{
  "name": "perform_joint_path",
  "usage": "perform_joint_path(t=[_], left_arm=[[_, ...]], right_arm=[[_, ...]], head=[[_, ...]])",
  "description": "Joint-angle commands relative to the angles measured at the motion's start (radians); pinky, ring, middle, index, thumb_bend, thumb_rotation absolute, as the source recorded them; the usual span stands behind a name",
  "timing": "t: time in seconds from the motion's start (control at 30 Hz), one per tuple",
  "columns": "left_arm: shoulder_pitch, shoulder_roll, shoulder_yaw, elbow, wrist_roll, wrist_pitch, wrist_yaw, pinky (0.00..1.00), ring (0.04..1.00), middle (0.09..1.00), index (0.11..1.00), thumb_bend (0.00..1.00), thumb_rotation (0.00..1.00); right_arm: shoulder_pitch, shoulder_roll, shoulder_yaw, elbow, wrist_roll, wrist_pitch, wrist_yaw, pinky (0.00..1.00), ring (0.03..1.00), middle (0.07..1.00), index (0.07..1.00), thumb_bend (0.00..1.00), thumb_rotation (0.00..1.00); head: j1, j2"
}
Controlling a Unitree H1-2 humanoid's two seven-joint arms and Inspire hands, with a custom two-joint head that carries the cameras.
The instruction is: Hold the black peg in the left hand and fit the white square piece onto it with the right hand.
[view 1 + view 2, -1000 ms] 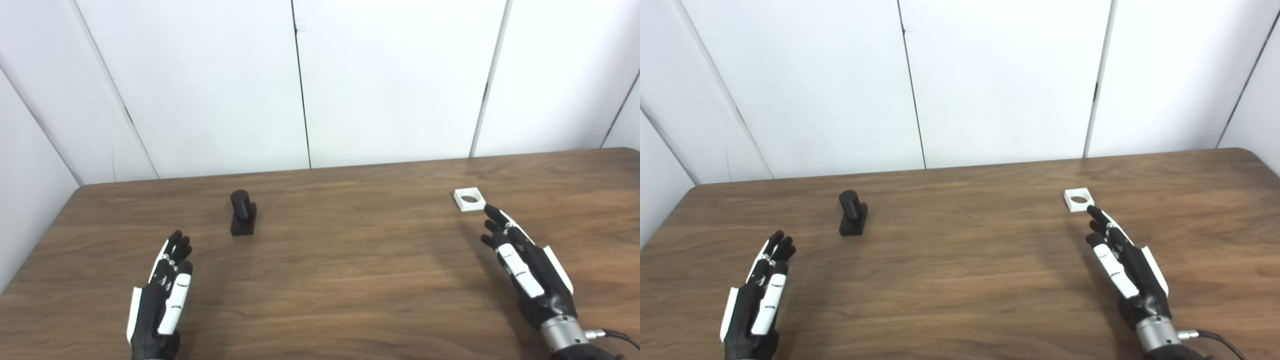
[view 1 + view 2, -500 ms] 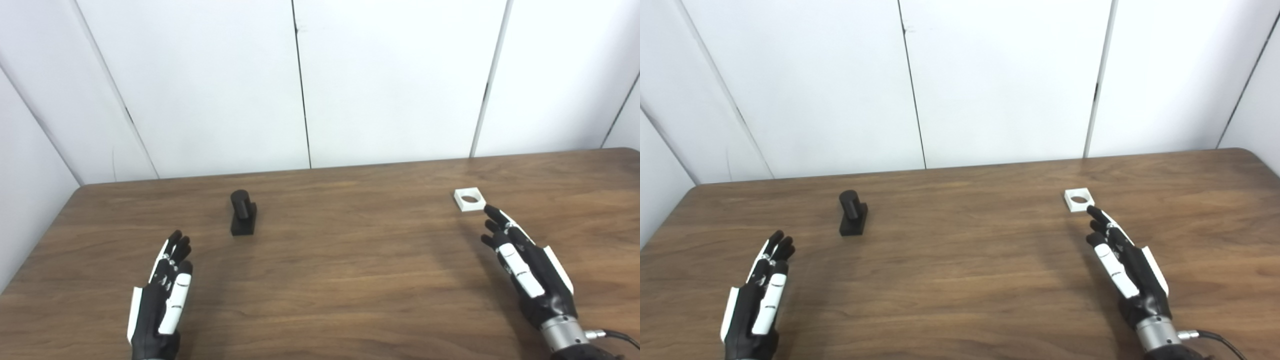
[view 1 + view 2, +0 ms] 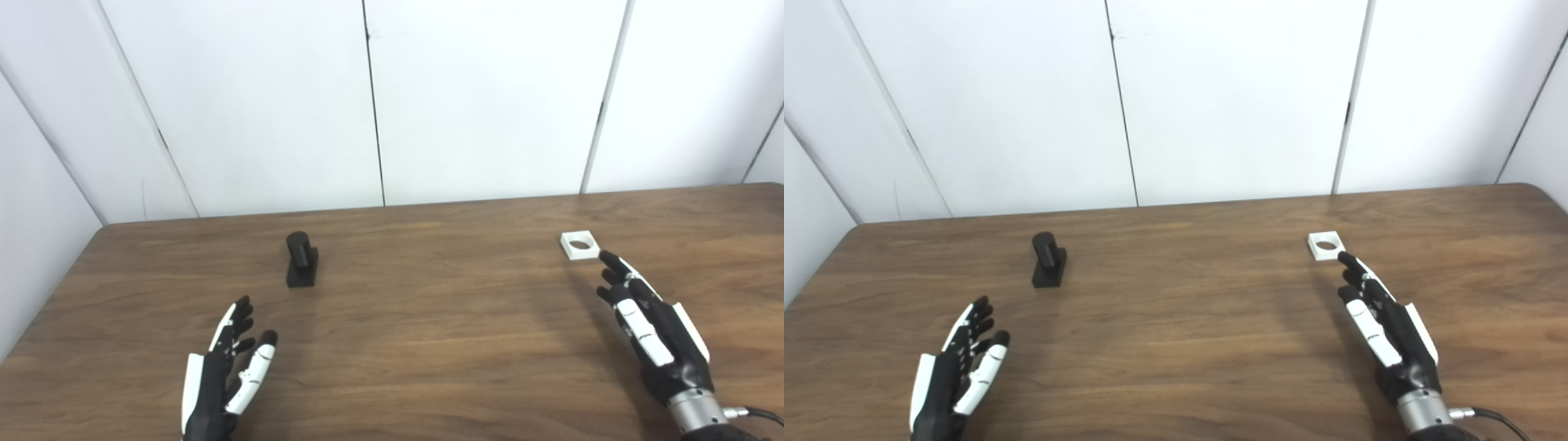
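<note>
The black peg [image 3: 301,262], a short cylinder on a rectangular base, stands on the brown table left of centre. Well in front of it, near the front edge, my left hand [image 3: 223,373] is open, thumb spread out, holding nothing. The white square piece [image 3: 579,244] with a round hole lies flat at the right. My right hand [image 3: 649,331] is open and flat, its fingertips [image 3: 1344,258] just short of the near edge of the white piece; I cannot tell if they touch it.
The wooden table [image 3: 429,318] ends at white wall panels [image 3: 478,98] behind. Its left edge runs diagonally at the picture's left. A cable [image 3: 1488,415] leaves my right wrist.
The camera has shifted slightly. My left hand has dropped lower and to the right in the picture and has turned and closed slightly. The right hand, peg and white piece stay put.
</note>
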Motion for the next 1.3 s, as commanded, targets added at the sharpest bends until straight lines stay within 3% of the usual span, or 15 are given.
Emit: perform_joint_path(t=[0.0, 0.27, 0.47, 0.6, 0.83, 1.13, 1.27], left_arm=[[-0.031, 0.012, -0.006, -0.049, 0.041, 0.007, 0.022, 0.82, 0.879, 0.907, 0.913, 0.58, 0.71], [-0.09, -0.016, -0.034, -0.102, 0.205, 0.172, 0.041, 0.85, 0.913, 0.934, 0.903, 0.65, 0.57], [-0.149, 0.0, -0.091, -0.087, 0.361, 0.331, 0.006, 0.87, 0.967, 0.952, 0.924, 0.73, 0.51], [-0.187, 0.017, -0.126, -0.026, 0.439, 0.349, 0.042, 0.83, 0.963, 0.934, 0.903, 0.73, 0.46], [-0.26, 0.047, -0.155, 0.085, 0.485, 0.352, 0.083, 0.82, 0.964, 0.931, 0.887, 0.75, 0.47], [-0.342, 0.083, -0.193, 0.142, 0.506, 0.424, 0.038, 0.82, 0.968, 0.938, 0.888, 0.77, 0.55], [-0.377, 0.084, -0.19, 0.158, 0.557, 0.455, -0.01, 0.91, 0.997, 0.954, 0.891, 0.78, 0.61]], right_arm=[[-0.009, 0.0, -0.002, 0.015, 0.0, -0.038, 0.004, 0.91, 0.966, 0.966, 0.9, 0.55, 0.69], [-0.012, 0.0, 0.0, 0.023, -0.005, -0.04, 0.005, 0.91, 0.967, 0.97, 0.901, 0.55, 0.7], [-0.011, 0.0, 0.002, 0.031, -0.008, -0.046, 0.005, 0.9, 0.955, 0.96, 0.898, 0.55, 0.71], [-0.01, -0.003, 0.004, 0.038, -0.008, -0.052, 0.011, 0.9, 0.958, 0.963, 0.902, 0.54, 0.71], [-0.015, -0.001, 0.003, 0.052, -0.001, -0.061, 0.011, 0.9, 0.958, 0.962, 0.902, 0.54, 0.71], [-0.016, 0.001, 0.008, 0.057, -0.013, -0.068, 0.007, 0.88, 0.955, 0.959, 0.895, 0.54, 0.72], [-0.017, 0.004, 0.007, 0.063, -0.019, -0.07, 0.001, 0.87, 0.951, 0.953, 0.887, 0.56, 0.72]], head=[[0.003, 0.002], [0.009, 0.0], [0.012, -0.001], [0.015, -0.001], [0.019, -0.007], [0.022, -0.015], [0.026, -0.018]])
